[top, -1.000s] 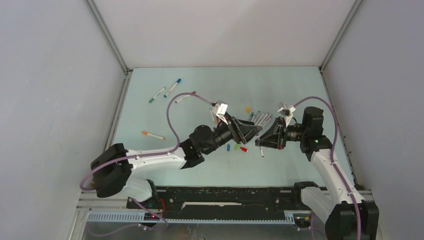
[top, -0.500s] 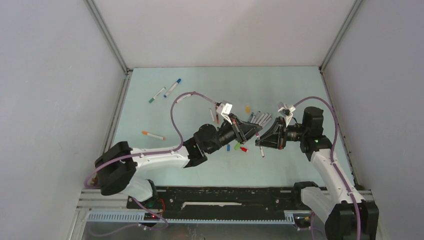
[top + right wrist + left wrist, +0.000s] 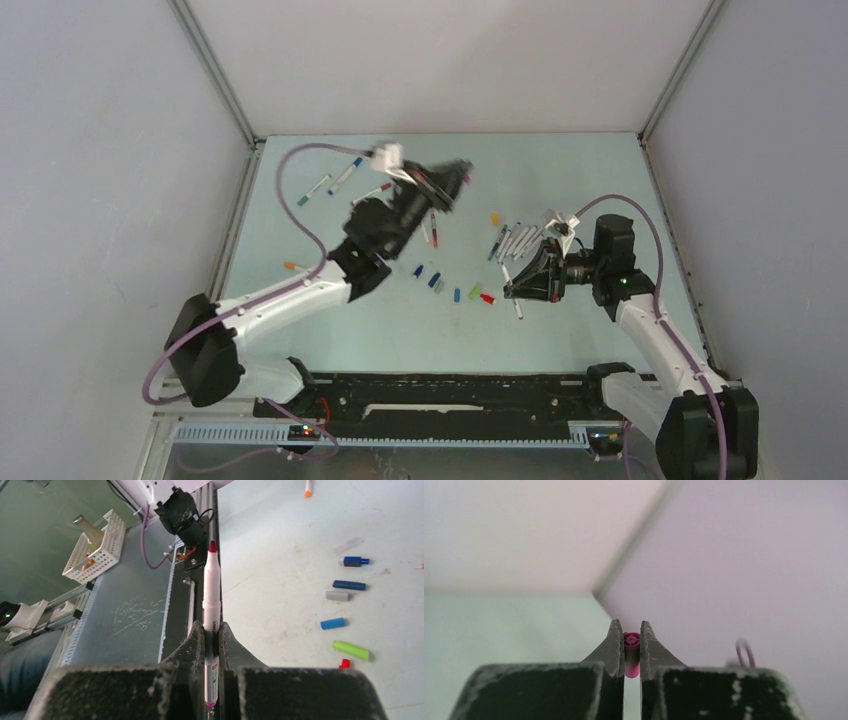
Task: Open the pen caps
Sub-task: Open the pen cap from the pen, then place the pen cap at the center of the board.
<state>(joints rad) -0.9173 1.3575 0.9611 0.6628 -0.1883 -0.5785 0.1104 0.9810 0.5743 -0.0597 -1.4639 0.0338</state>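
Lower centre, left wrist view: I find left gripper clenched on magenta cap, judged light, rigid, slick; pinch mid-body; right gripper clamps uncapped pen.

walls: plain grey-white | table: pale blue-green | corner rails: metal | light: even, diffuse

The left arm stretches far forward, elbow sharply bent, with the left end effector raised and pinched tight on a cap. The right arm bends inward, with the right end effector well above the table and clamped on a pen.
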